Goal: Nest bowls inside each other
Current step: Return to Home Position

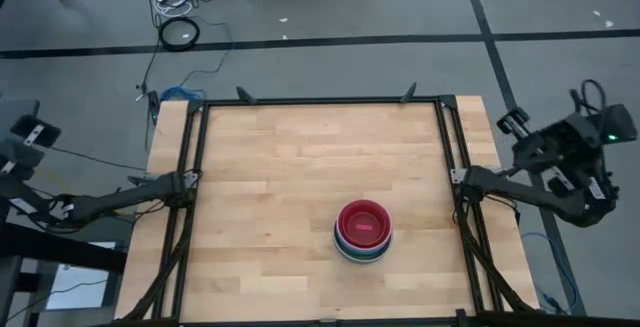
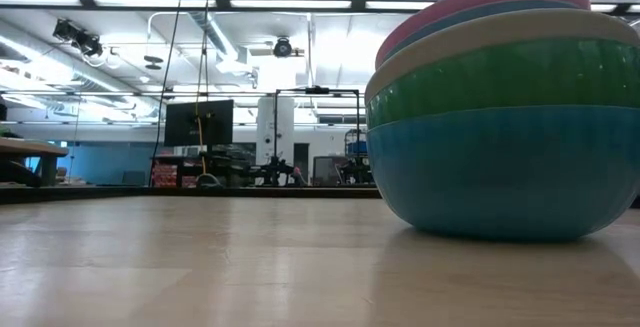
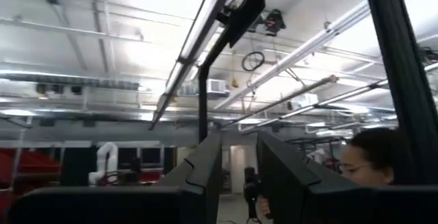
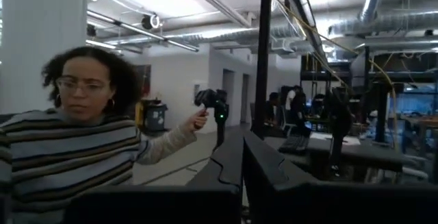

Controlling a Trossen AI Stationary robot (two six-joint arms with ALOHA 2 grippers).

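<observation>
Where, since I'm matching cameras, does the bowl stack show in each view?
High view: bowl stack right of centre, lower half.
Low view: fills the right side.
Left wrist view: absent.
Right wrist view: absent.
Shared landmark: wooden tabletop, in high and low views only.

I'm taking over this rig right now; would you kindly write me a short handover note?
Left gripper: empty, fingers slightly apart, at the table's left edge.
Right gripper: empty, shut, at the right edge.
Bowls: one nested stack, red bowl on top, right of the table's centre.
Done: no loose bowls in view.
Left: nothing visible; both arms are clear of the stack.
</observation>
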